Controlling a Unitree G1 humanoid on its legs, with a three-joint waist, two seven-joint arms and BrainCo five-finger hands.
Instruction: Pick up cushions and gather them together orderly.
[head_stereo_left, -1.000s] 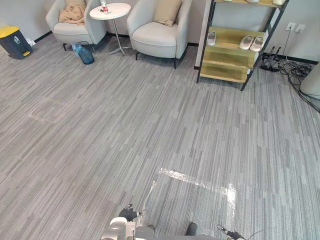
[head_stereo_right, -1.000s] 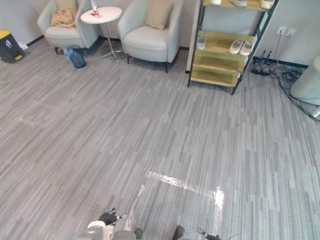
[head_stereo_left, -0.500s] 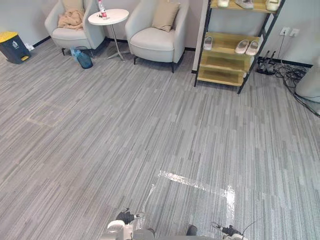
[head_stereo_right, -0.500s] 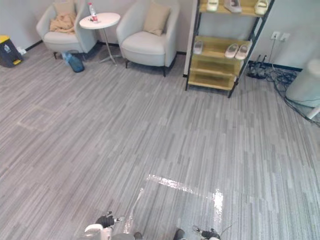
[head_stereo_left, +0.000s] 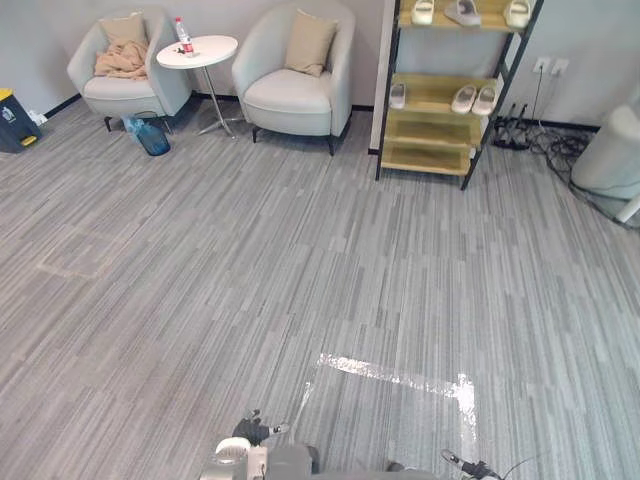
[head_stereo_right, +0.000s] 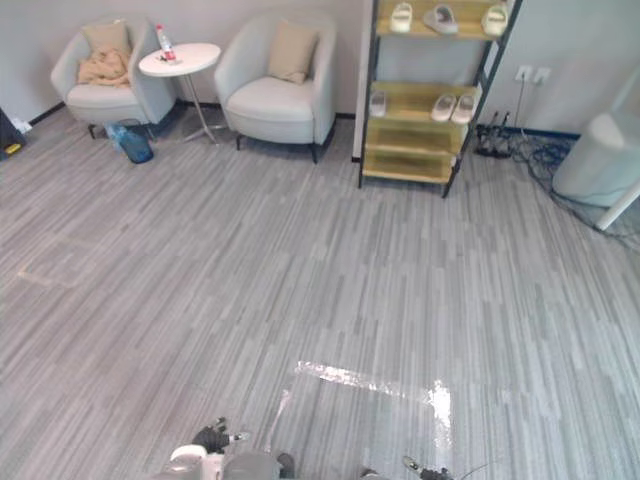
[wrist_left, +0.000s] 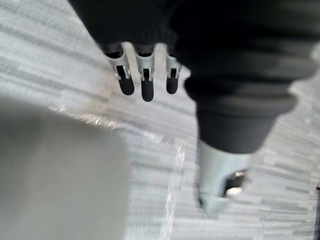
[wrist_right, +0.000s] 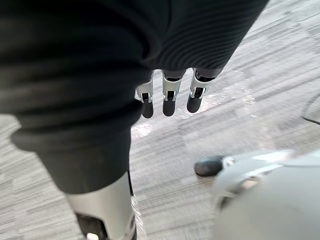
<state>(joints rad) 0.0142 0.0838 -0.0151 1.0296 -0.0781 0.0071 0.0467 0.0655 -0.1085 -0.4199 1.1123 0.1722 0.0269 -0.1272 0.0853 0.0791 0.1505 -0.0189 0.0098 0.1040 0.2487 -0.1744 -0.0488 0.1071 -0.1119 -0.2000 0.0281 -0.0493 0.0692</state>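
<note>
Left eye view: across the room, a beige cushion (head_stereo_left: 308, 43) leans in the right armchair (head_stereo_left: 290, 95). A second cushion (head_stereo_left: 122, 28) sits in the left armchair (head_stereo_left: 115, 92) above a crumpled throw (head_stereo_left: 122, 62), and a yellow-lidded bin (head_stereo_left: 12, 105) stands at the left edge.

Right eye view: the shoe shelf (head_stereo_right: 405, 135) holds pale slippers (head_stereo_right: 445, 108).

Left wrist view: the left hand (wrist_left: 146, 80) hangs over the floor (wrist_left: 50, 50), fingers loosely straight, empty.

Right wrist view: the right hand (wrist_right: 169, 97) hangs likewise.

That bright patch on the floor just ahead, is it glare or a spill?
Left eye view: likely glare off glossy tape strips on the floor, brightest at the right corner. Left wrist view: the same strips glint beyond the left hand.
</note>
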